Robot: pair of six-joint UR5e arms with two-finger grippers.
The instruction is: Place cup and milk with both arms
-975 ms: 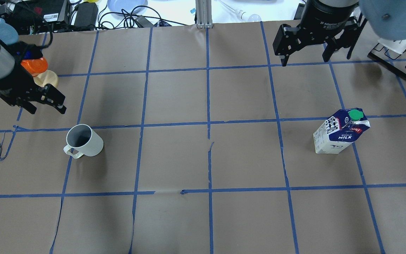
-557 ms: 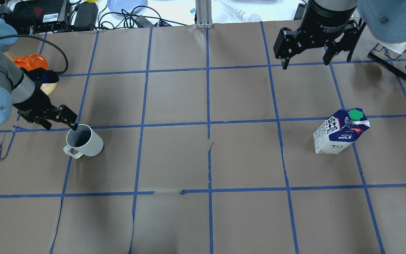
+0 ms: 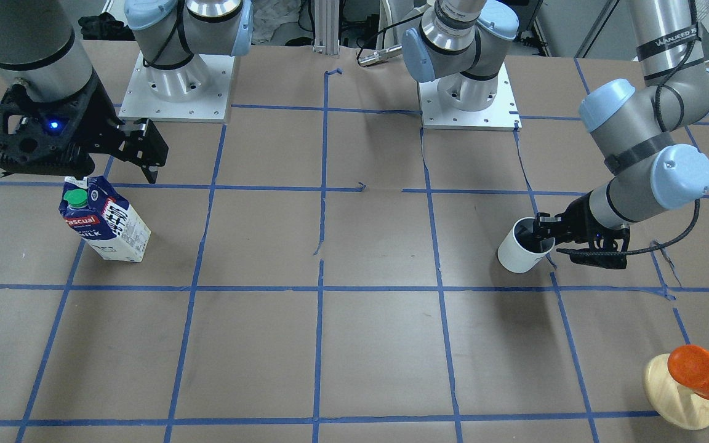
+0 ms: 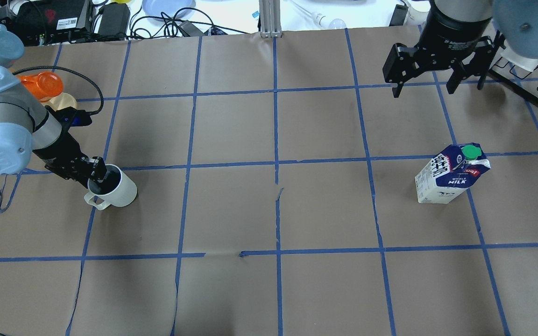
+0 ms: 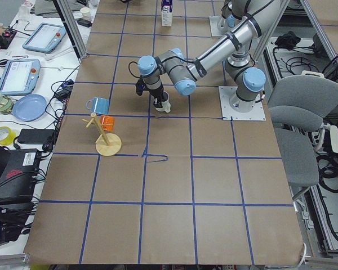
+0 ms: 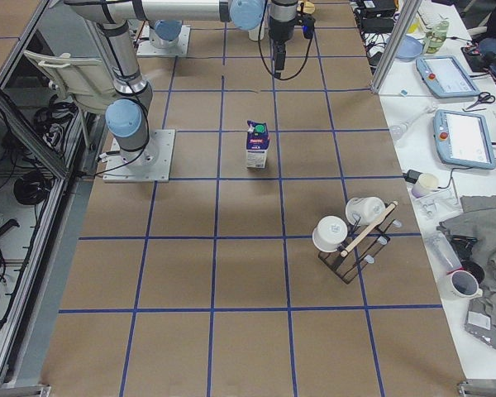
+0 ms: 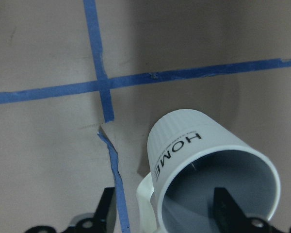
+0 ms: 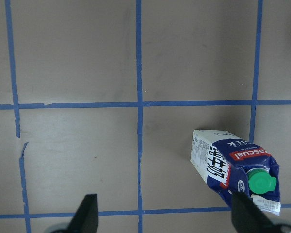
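Observation:
The white cup (image 4: pixel 118 191) stands upright on the left of the table; it also shows in the front view (image 3: pixel 517 257) and the left wrist view (image 7: pixel 194 145), with "HOME" on its side. My left gripper (image 4: pixel 95 174) is open and low at the cup's rim. One finger (image 7: pixel 229 208) is inside the cup, the other (image 7: pixel 105 209) outside by the handle. The milk (image 4: pixel 451 176) stands upright on the right, apart from any gripper. My right gripper (image 4: pixel 422 91) is open and empty, high above the table. The milk (image 8: pixel 233 162) shows under its right finger.
A wooden mug tree (image 4: pixel 61 103) with an orange and a blue cup stands just beyond the left arm. A black rack (image 4: pixel 526 77) with white cups stands at the right edge. A bench with cables and devices (image 4: pixel 110 16) runs along the far edge.
My left gripper has come down and right onto the cup, one finger now inside it. My right gripper has shifted a little to the right and stays open. Cup and milk have not moved.

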